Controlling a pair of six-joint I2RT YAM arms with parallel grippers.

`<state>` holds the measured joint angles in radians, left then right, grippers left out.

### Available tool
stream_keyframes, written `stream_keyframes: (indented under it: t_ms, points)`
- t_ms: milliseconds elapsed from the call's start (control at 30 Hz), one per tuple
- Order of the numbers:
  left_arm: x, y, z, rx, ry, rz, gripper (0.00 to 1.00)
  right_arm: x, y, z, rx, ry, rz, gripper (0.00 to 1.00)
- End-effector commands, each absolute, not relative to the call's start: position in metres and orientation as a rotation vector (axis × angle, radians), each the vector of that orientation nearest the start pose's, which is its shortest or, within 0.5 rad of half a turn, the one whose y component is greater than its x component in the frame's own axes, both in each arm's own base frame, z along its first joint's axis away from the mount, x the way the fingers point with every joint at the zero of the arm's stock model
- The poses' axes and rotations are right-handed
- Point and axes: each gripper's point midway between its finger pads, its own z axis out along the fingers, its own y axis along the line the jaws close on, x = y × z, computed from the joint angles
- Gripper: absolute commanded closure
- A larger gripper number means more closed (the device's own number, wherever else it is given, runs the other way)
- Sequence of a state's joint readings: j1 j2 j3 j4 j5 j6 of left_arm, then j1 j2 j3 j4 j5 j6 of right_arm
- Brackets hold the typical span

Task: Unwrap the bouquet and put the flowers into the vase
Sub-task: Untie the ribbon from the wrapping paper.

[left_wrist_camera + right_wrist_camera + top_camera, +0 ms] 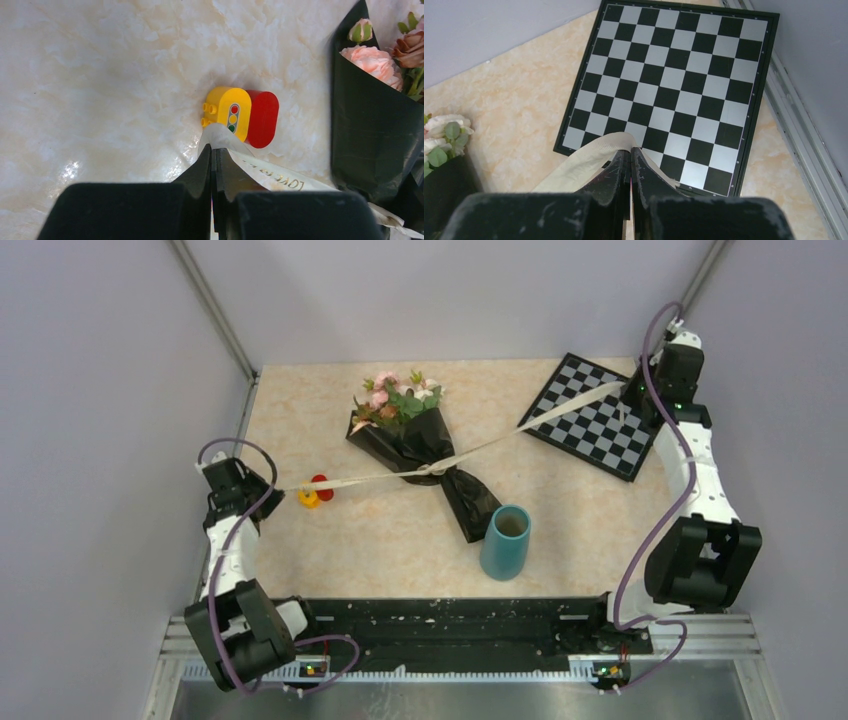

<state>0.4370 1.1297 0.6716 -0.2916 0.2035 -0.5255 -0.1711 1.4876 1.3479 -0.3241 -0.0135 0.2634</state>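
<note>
The bouquet (415,445) lies on the table, its flowers (400,395) poking out of glossy black paper toward the back. A cream ribbon (480,447) is knotted around its waist and stretched taut both ways. At the left edge my left gripper (272,492) is shut on the ribbon's left end (270,175). My right gripper (632,392) is shut on the other end (589,160), raised over the checkerboard. The teal vase (506,542) stands upright near the front, just right of the paper's tail.
A black-and-white checkerboard (597,415) lies at the back right, under the right gripper (630,151). A small red-and-yellow toy (316,492) sits just ahead of the left gripper (214,150), with the ribbon passing over it. Walls close in on the left, right and back.
</note>
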Motion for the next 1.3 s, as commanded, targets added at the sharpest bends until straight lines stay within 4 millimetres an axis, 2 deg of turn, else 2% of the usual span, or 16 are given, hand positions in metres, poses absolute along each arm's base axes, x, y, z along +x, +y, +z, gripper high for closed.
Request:
stream_keyframes:
  t_ms: [0,233,500,700,1000,1267]
  points:
    - [0.314,0.083,0.144,-0.902,2.001,-0.303,1.00,0.456,-0.069,0.316,0.400,1.847,0.091,1.00]
    - [0.312,0.077,0.147,-0.867,2.012,-0.328,1.00,0.456,-0.057,0.339,0.365,1.818,0.162,1.00]
    - [0.309,0.073,0.156,-0.836,2.001,-0.335,1.00,0.456,-0.054,0.365,0.338,1.780,0.181,1.00]
    - [0.312,0.053,0.164,-0.724,2.016,-0.453,1.00,0.458,-0.043,0.389,0.329,1.727,0.258,1.00]
    - [0.306,0.053,0.167,-0.719,2.007,-0.429,1.00,0.455,-0.035,0.413,0.320,1.679,0.316,1.00]
    - [0.303,0.047,0.175,-0.692,1.995,-0.453,1.00,0.444,-0.031,0.434,0.308,1.638,0.326,1.00]
